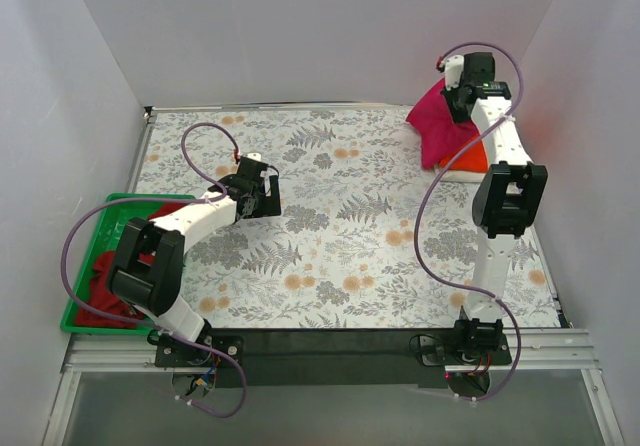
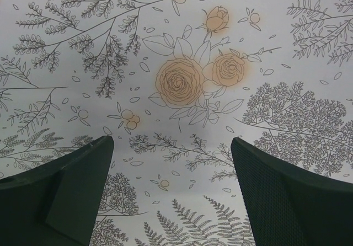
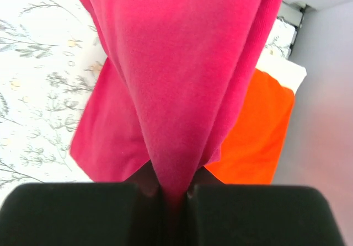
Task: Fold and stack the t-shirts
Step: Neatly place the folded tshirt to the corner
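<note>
Top view: the table (image 1: 350, 236) is covered by a pale cloth printed with grey ferns and orange roses, boxed in by plain white walls (image 1: 300, 26) at the back and both sides. A green tray (image 1: 100, 204) sits at the left edge with the red tee (image 1: 100, 276) heaped in it. The left fingers (image 1: 266, 204) hover over bare cloth just right of the tray. In the far right corner the right fingers (image 1: 460, 104) hold the pink tee (image 1: 432, 121) up above the orange tee (image 1: 472, 158), which lies on what seems to be the white tee (image 1: 455, 174); only a pale edge shows.

Left wrist: the two dark fingers stand wide apart with nothing between them, only rose and fern print below.

Right wrist: the fingers are clamped on a fold of the pink tee, which hangs from them. Beside it the orange tee lies flat on the white one, close to the right wall.
</note>
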You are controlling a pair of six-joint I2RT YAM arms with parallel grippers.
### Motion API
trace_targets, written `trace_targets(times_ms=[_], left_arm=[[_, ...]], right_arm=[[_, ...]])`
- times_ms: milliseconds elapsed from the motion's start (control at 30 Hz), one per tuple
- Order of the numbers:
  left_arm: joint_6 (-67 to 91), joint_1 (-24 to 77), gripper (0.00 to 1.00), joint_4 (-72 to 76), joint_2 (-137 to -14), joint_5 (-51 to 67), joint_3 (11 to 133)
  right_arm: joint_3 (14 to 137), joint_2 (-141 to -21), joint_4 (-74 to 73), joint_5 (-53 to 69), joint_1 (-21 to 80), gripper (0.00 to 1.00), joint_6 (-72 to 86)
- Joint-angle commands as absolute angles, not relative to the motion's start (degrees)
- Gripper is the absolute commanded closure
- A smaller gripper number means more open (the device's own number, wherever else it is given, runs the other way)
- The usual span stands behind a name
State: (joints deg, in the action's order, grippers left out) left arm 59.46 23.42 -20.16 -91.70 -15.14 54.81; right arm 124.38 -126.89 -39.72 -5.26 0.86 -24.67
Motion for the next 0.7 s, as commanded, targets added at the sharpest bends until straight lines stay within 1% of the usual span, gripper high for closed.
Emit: trace_targets(times_ms=[0, 100, 200, 367, 533, 667], left_arm=[[59.85, 23.55, 0.19, -20.21, -91.50, -13.80, 56.16], [59.85, 23.47, 0.19, -20.04, -91.49, -13.71, 55.90], [59.77, 23.55, 0.19, -19.95, -91.41, -13.45, 55.99], [59.59, 23.47, 0.20, -19.95, -91.23, -13.45, 55.90], [59.68, 23.55, 0.20, -20.04, -91.49, -13.19, 55.90], [59.59, 23.47, 0.20, -19.95, -91.93, -12.83, 55.90]], right_arm=[[126.04, -122.52, -37.27, -0.44, -3.42, 0.99, -23.91], [124.47, -122.17, -37.00, 4.82, -6.23, 0.99, -21.71], [121.48, -121.47, -35.42, 5.80, -8.08, 0.99, -21.27], [120.76, -123.56, -34.45, 7.90, -10.28, 0.99, -21.36], [120.06, -126.64, -33.58, 6.86, -10.72, 0.99, -23.03], [121.37, -130.07, -32.87, 3.70, -10.72, 0.98, -23.73]])
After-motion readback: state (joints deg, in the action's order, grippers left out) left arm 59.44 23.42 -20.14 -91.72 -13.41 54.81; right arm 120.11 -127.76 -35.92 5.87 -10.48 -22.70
